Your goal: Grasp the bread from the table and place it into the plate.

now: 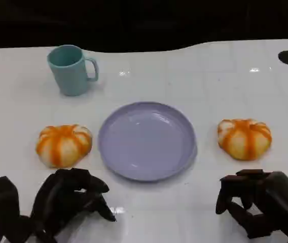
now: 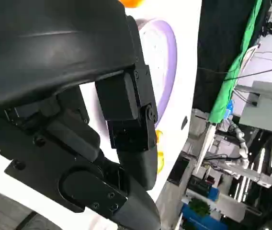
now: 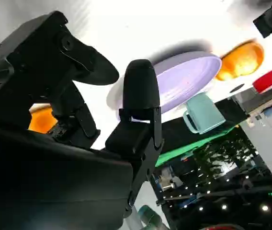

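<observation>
The left hand (image 2: 102, 134) shows close up, its black fingers (image 2: 136, 158) curled and holding nothing. Past them lies the lilac plate (image 2: 167, 62) on the white table (image 2: 186, 96), with orange bread (image 2: 159, 160) showing beside the fingers.

I can read no text, label, brand, number or sign anywhere in my feeds. The plate (image 1: 146, 140), the mug (image 1: 71, 69) and both bread rolls ahead of my hands are plain, unmarked surfaces (the clutter beyond the table in the wrist feeds is too blurred and small to make out any lettering).
</observation>
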